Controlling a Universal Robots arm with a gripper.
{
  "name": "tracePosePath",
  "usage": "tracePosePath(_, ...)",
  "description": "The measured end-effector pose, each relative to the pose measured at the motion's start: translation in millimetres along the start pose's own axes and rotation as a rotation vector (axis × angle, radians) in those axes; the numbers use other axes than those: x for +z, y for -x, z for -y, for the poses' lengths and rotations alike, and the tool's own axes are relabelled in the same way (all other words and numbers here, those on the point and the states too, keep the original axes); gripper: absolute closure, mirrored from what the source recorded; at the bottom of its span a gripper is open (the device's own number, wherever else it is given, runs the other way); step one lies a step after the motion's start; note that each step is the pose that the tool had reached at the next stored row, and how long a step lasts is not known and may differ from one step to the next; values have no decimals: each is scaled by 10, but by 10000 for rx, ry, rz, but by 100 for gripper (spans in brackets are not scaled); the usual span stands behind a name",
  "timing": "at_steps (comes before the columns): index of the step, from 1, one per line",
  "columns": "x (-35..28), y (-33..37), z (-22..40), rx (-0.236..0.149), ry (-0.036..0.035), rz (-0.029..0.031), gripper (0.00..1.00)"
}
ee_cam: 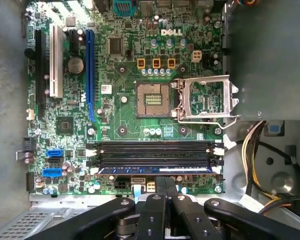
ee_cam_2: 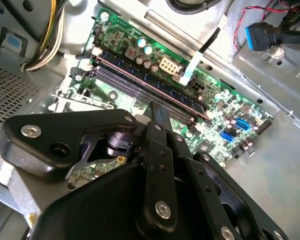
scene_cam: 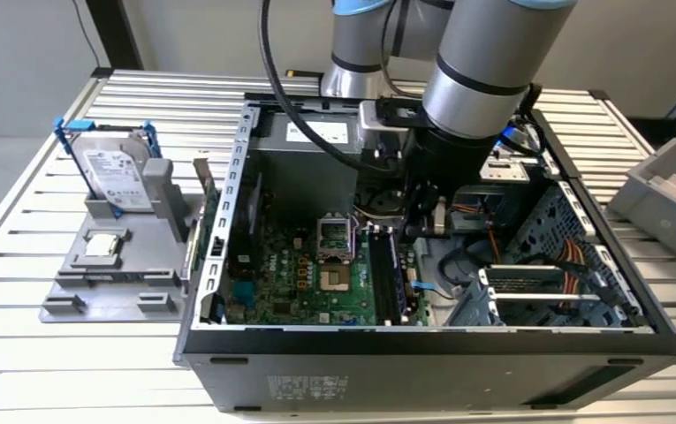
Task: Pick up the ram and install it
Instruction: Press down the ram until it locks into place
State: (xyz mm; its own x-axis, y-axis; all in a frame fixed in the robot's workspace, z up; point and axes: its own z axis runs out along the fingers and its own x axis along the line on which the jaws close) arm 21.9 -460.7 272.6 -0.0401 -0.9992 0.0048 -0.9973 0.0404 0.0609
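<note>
The ram point(ee_cam: 155, 170) is a thin blue stick seated along the motherboard point(ee_cam: 120, 115) slot closest to the board's edge, beside the other long black slots point(ee_cam: 155, 150). In the second wrist view the ram point(ee_cam_2: 140, 75) runs diagonally across the board. My gripper point(ee_cam: 165, 181) hangs just above the ram's middle with its two black fingers pressed together and nothing between them. In the exterior view the gripper point(scene_cam: 422, 225) reaches down into the open computer case point(scene_cam: 432, 340), over the slot area point(scene_cam: 387, 265).
The open processor socket point(ee_cam: 152, 97) and its raised metal frame point(ee_cam: 207, 97) lie beside the slots. Yellow and black cables point(ee_cam: 255, 150) bundle near the case wall. Outside the case, a hard drive in a blue frame point(scene_cam: 114, 168) and a small silver chip point(scene_cam: 104, 243) sit on a grey stand.
</note>
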Motion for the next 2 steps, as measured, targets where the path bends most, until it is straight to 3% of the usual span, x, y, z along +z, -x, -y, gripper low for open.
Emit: tracePosePath(2, 0, 0, 0, 0, 0, -1, 100)
